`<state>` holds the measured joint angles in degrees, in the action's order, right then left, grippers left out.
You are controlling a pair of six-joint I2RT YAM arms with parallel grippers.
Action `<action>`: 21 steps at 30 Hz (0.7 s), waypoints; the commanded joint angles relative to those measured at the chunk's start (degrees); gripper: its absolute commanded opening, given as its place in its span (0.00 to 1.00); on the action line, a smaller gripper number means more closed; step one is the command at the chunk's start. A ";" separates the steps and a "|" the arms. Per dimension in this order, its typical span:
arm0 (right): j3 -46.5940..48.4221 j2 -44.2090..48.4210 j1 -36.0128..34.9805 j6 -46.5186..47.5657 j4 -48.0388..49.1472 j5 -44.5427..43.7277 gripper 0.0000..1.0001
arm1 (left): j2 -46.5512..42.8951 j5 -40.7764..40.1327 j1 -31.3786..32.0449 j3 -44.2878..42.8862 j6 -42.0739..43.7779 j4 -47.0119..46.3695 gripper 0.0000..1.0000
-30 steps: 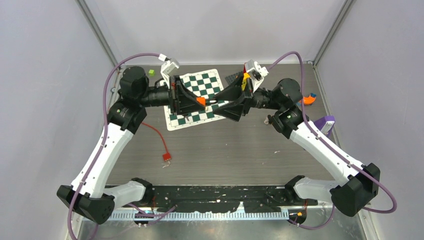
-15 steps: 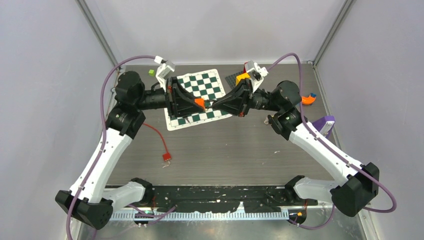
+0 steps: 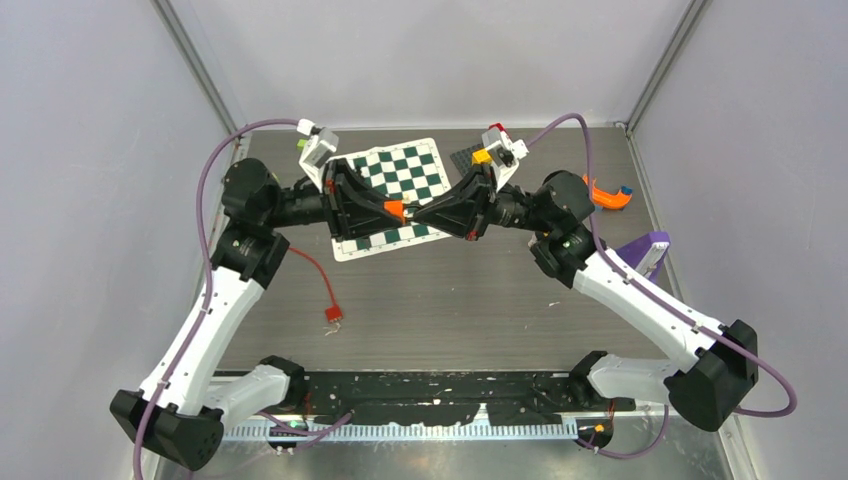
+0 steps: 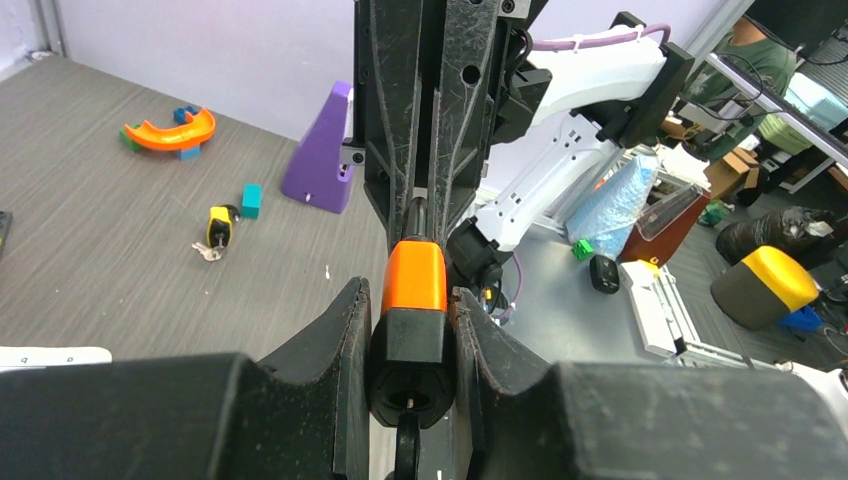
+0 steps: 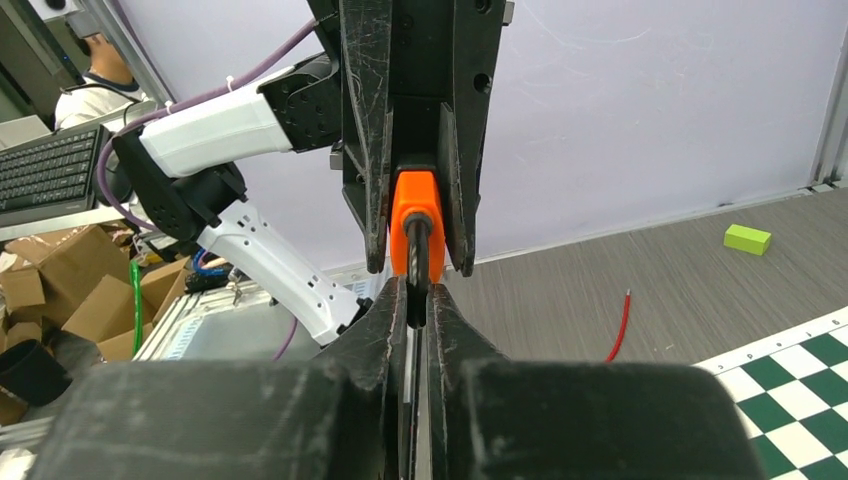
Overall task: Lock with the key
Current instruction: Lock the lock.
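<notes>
An orange and black padlock (image 3: 395, 209) hangs in the air over the checkered mat, with my left gripper (image 3: 383, 208) shut on its sides. In the left wrist view the lock (image 4: 412, 300) sits squeezed between the two pads, its black end toward the camera. My right gripper (image 3: 422, 213) meets it from the right, tip to tip. Its jaws are shut on the black shackle, which sticks out of the lock's orange face (image 5: 415, 205). The right gripper (image 5: 418, 288) shows almost no gap. The key's blade is hidden.
The checkered mat (image 3: 400, 172) lies below the grippers. A red cable (image 3: 318, 280) runs at the left and a green block (image 3: 302, 145) sits at the back left. An orange curved piece (image 3: 605, 195) and a purple wedge (image 3: 648, 247) lie at the right. A small yellow-black lock (image 4: 216, 230) rests on the table.
My right gripper has closed on the lock's shackle. Both grippers, still joined at the lock, have shifted slightly to the left.
</notes>
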<state>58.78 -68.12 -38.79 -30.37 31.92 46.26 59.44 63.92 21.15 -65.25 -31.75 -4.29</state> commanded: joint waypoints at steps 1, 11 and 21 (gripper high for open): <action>2.21 -1.02 -4.17 1.39 0.79 -3.13 0.05 | 0.17 -1.21 1.80 0.96 -1.39 -5.65 0.00; 2.36 -3.26 -9.24 2.80 -0.74 -7.58 0.05 | 1.35 -7.13 7.12 1.70 -0.43 -7.20 0.00; 0.88 0.25 -8.25 1.61 -1.95 -10.87 0.10 | 0.36 -9.49 7.37 0.92 2.24 -2.28 0.00</action>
<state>58.94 -67.00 -42.63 -27.75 32.29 35.44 58.15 56.40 23.75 -64.25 -32.25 -8.69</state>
